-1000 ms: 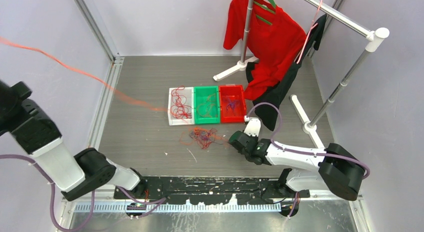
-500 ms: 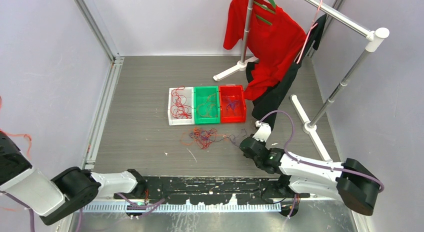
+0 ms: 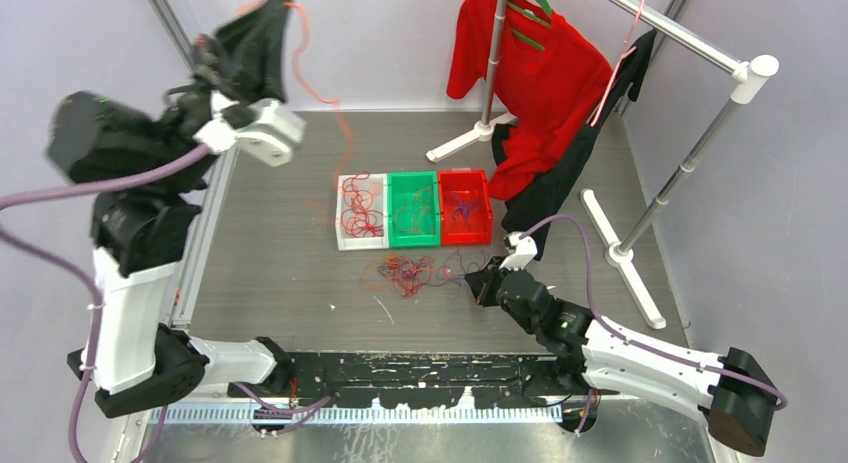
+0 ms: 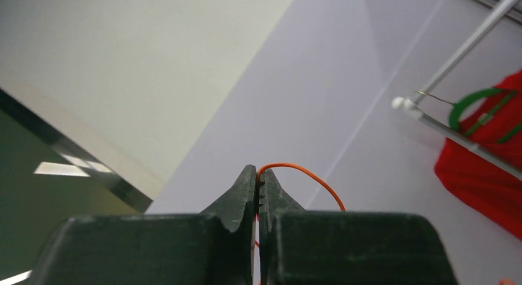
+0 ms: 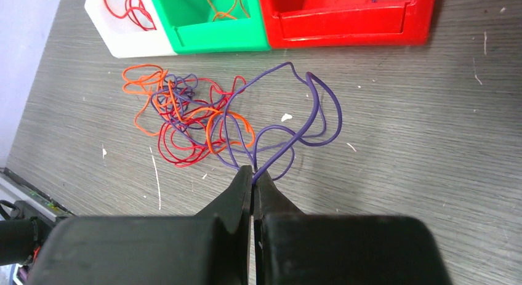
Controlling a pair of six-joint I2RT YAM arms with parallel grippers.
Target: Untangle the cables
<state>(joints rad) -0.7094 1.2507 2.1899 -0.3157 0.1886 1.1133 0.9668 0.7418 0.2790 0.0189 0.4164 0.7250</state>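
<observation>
Purple loop [image 5: 311, 106] is sitting clamped in my right gripper [image 5: 253, 172], at the right edge of the cables [image 3: 405, 273], which are lying spread sideways just on the near side of the green bin [image 3: 413, 209]. My left gripper [image 4: 258, 169] is pinching an orange strand [image 4: 301, 173] high up, left of the bin.

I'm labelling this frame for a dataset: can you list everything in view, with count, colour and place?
table: one, grey, whole floor of the cell
bins: three, white, green, red, side by side mid-table, cables in each
cable tangle: one, red, orange and purple, just in front of the bins
orange cable: one, orange, held high at far left
purple cable: one, purple, at the tangle's right side
rack: one, silver and white, far right
red garment: one, on a green hanger
black garment: one, below the red one
left end effector: black, shut on orange cable
right end effector: black, shut on purple cable
</observation>
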